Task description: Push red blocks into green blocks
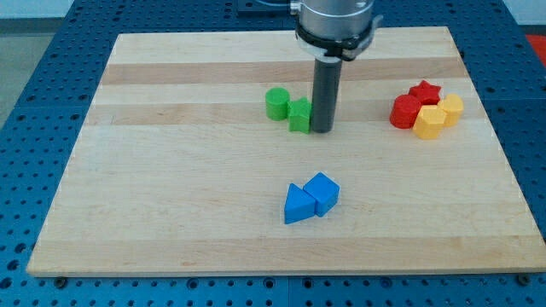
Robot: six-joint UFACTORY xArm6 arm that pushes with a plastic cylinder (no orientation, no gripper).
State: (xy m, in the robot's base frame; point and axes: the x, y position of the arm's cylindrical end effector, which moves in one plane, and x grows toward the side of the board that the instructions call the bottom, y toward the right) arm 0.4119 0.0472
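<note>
Near the middle of the wooden board [171,213], toward the view's top, my tip [322,130] stands just to the right of the two green blocks, touching or all but touching the nearer one; the rod carries no fingers and so has hold of nothing, acting only by side contact. Green blocks: a green cylinder [276,103] on the left and a second green block [299,114] of less certain shape pressed against its right side, the pair lying close together. Red blocks: a red star-like block [424,90] and a rounder red block [405,112] at the view's right, well apart from the green pair, with the rod standing between the two groups. Handling, as a judgement: the red blocks look small, rigid and light, likely to slide readily on the smooth wood and to rotate or slip aside if struck off-centre; contact is best made on their right-hand faces, pushing leftward through the centre. Obstacles: two yellow blocks [429,121] [452,107] sit touching the red ones on the right and lower right, occupying the very side from which the push should start, so the tip would probably have to come in from the view's top right or risk carrying yellow along. Two blue blocks, a blue wedge [297,205] and a blue cube-like block [323,191], lie together lower down, clear of the straight path.
</note>
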